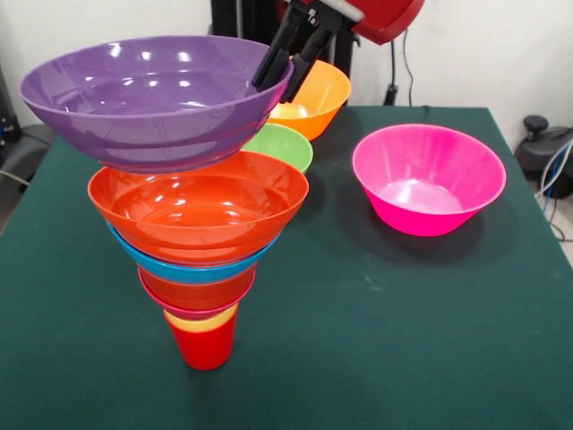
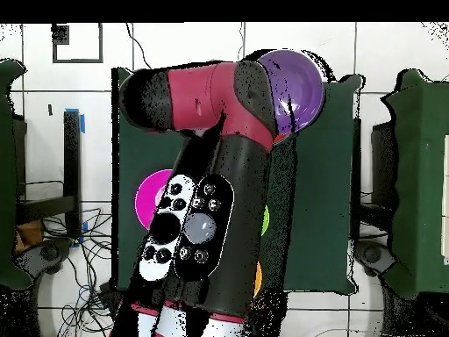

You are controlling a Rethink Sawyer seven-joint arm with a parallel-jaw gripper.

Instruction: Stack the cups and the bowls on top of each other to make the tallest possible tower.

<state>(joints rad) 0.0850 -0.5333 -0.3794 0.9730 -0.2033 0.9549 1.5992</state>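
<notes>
Now the pincer (image 1: 279,72) is clamped on the purple bowl's (image 1: 148,98) rim, holding it tilted just above the tower (image 1: 199,233), magenta-pink bowl (image 1: 428,179) off to its side.

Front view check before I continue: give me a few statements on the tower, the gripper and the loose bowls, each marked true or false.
1. The gripper pinches the purple bowl by its rim. True.
2. The purple bowl sits nested in the tower. False: it hangs tilted above the orange-red bowl.
3. A red cup forms the tower's base. True.
4. The pink bowl lies upside down. False: it stands upright, apart from the tower.
</notes>
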